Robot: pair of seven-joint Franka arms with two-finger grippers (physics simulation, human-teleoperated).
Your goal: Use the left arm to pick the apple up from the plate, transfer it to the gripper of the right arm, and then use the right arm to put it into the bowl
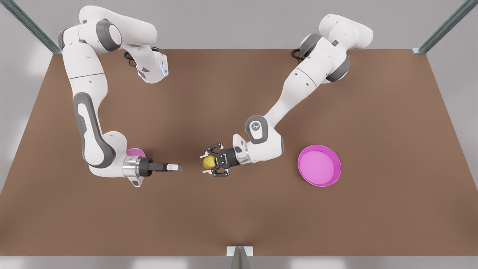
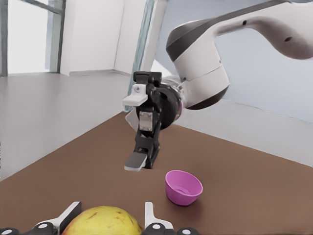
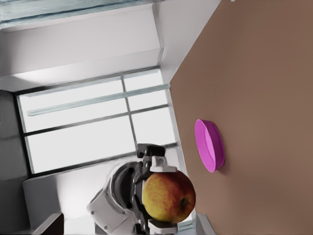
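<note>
— Surface?
— Brown table (image 1: 239,224), grey walls around.

— Item one?
— Apple (image 1: 209,162), yellow with a red blush. Clamped in left gripper (image 1: 204,163), pinched from both sides. Near mid-table, off the plate.

— Item two?
— Plate (image 1: 319,164), magenta, wide and shallow. Flat on table at the front view's right, just beyond the left arm's wrist. Nothing on it.

— Item three?
— Bowl (image 1: 135,152), small, deep, pink-purple. Upright on table at the front view's left, partly hidden behind the right arm's wrist.

— Right gripper (image 1: 178,167)?
— Held level, pointed toward apple. Facing left gripper across a short gap, not touching. Grip state: open, empty.

— Apple relative to bowl?
— Apart, with right gripper in between.
</note>
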